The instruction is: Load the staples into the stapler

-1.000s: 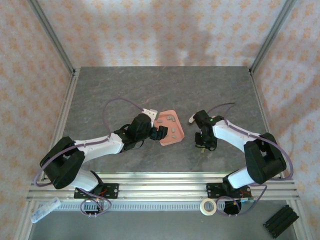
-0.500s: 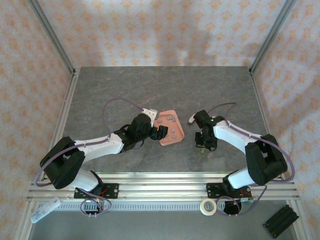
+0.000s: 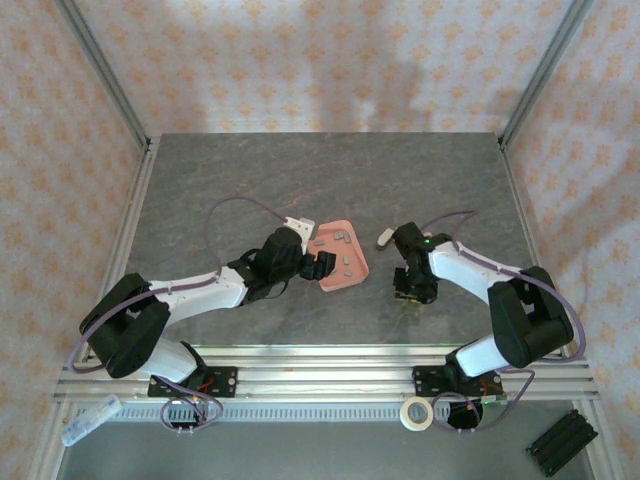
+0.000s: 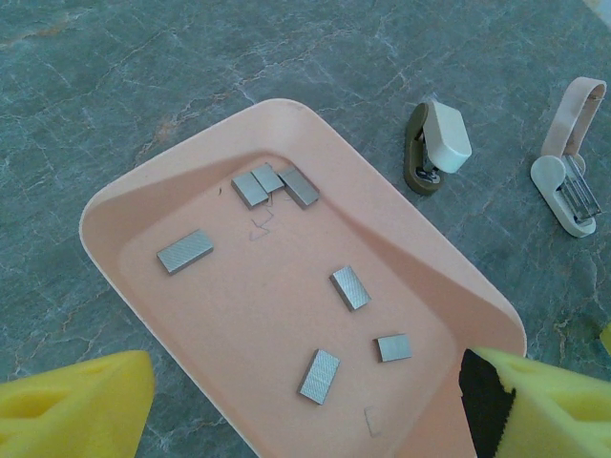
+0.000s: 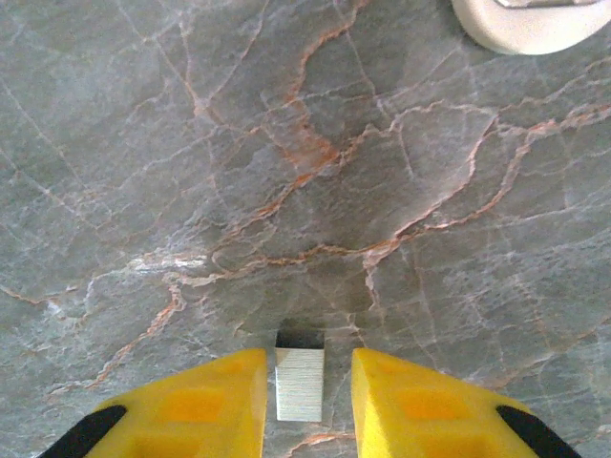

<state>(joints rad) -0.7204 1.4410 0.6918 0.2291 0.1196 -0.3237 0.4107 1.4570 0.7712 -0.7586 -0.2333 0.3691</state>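
In the left wrist view, several grey staples [image 4: 350, 287] lie loose in the salmon-pink tray [image 4: 430, 277]. My left gripper [image 4: 305, 382] is open and straddles the tray's near end, with its right finger [image 4: 544, 405] at the rim. The pink-and-white stapler [image 4: 565, 181] lies open on the table to the right of the tray. In the right wrist view, one staple strip [image 5: 299, 386] rests on the table between the fingers of my right gripper [image 5: 307, 367]. That gripper is open, with a gap on each side of the strip. The stapler's pale rounded end [image 5: 530, 27] lies ahead.
A cream stubby piece [image 4: 437, 148] lies between the tray and the stapler. From above, the tray [image 3: 352, 272] sits mid-table between my left gripper [image 3: 322, 266] and my right gripper [image 3: 411, 291]. A metal frame borders the table.
The right gripper's jaws have spread apart and let go of the staple strip, which now sits on the table. The left arm and the tray have not moved.
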